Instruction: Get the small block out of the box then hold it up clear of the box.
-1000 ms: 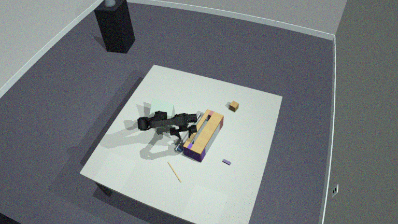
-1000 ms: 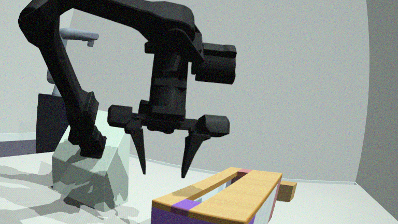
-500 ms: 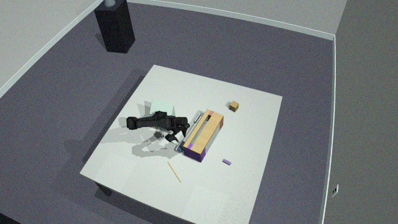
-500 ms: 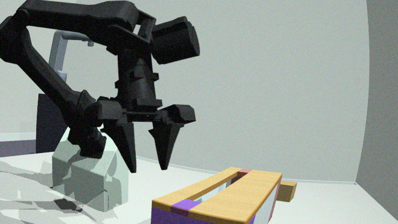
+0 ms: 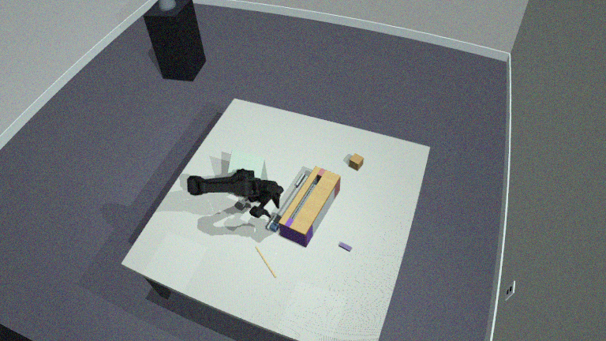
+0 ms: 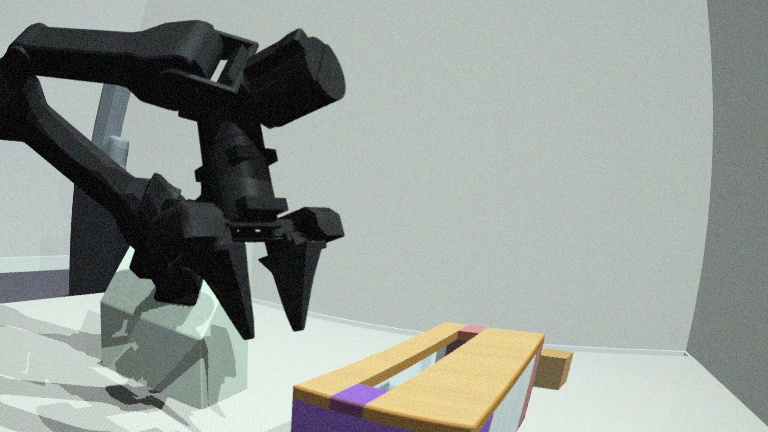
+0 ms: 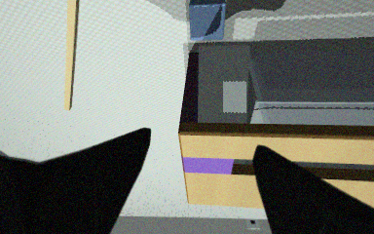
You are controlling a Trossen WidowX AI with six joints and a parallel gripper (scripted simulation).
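A small blue block sits low on the table side of the box's clear front, close to the purple end and partly in shadow. The box stands upright, with a wooden slotted top, a purple end and a reddish far end. The clear front faces the arm; no block shows on the part of the shelf that I can see. My gripper is partly open and empty, pointing down. It hangs above the table, higher than the box top, just on the arm's side of the box near the purple end.
A thin yellow stick lies off the purple end. A wooden cube stands beyond the reddish end. A flat purple piece lies behind the box. A pale green wedge-shaped block stands beside the arm.
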